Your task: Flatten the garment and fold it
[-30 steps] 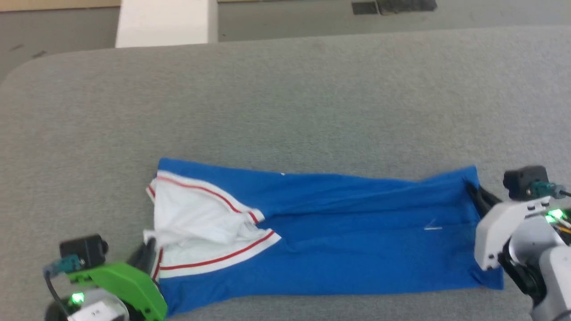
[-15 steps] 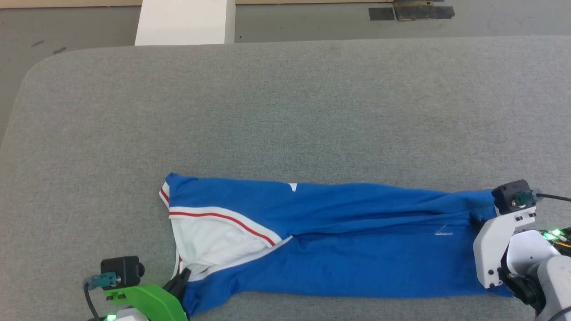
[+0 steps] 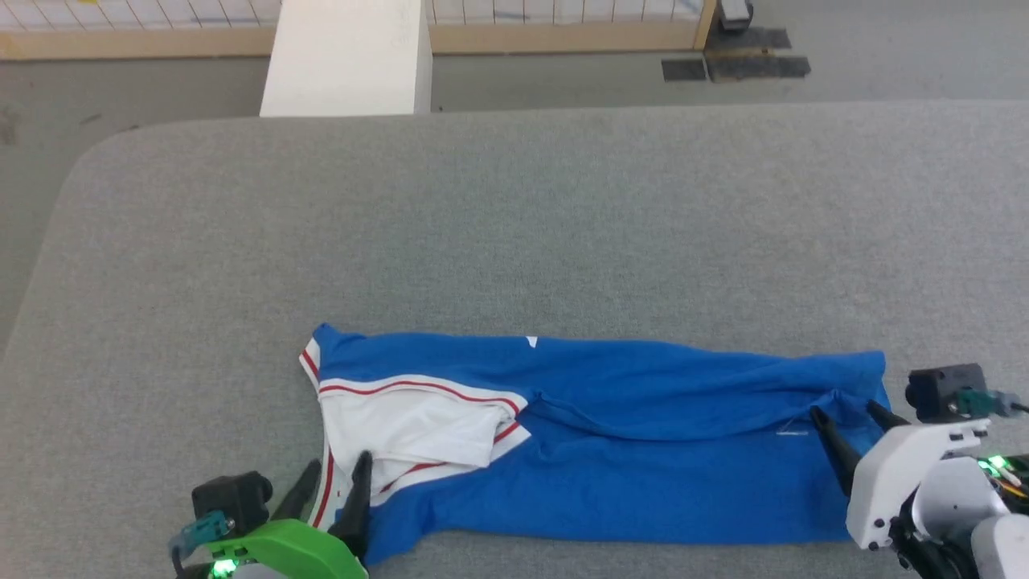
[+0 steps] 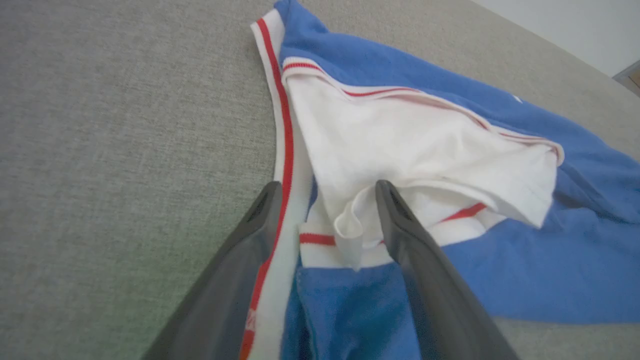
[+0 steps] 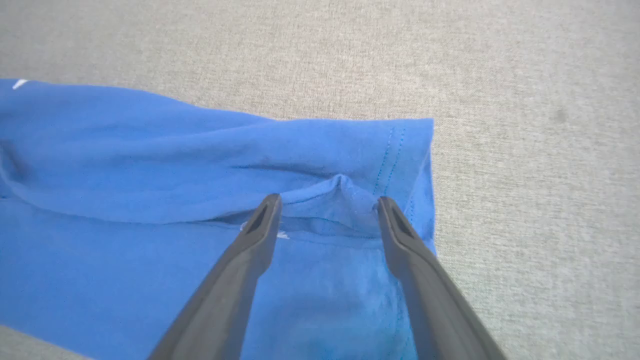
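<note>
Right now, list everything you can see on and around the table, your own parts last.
shirt: one, blue with white sleeves and red trim, lying lengthwise along the table's near side.
table: one, grey, cloth-topped, under the shirt.
block: one, white, beyond the table's far edge, towards the left.
mats: a few, dark, on the floor right of the block.
rail: one, light wood, along the far end of the floor.
left gripper: one, dark fingers on a green mount, open, over the shirt's sleeve end.
right gripper: one, dark fingers on a white mount, open, over the shirt's hem end.
</note>
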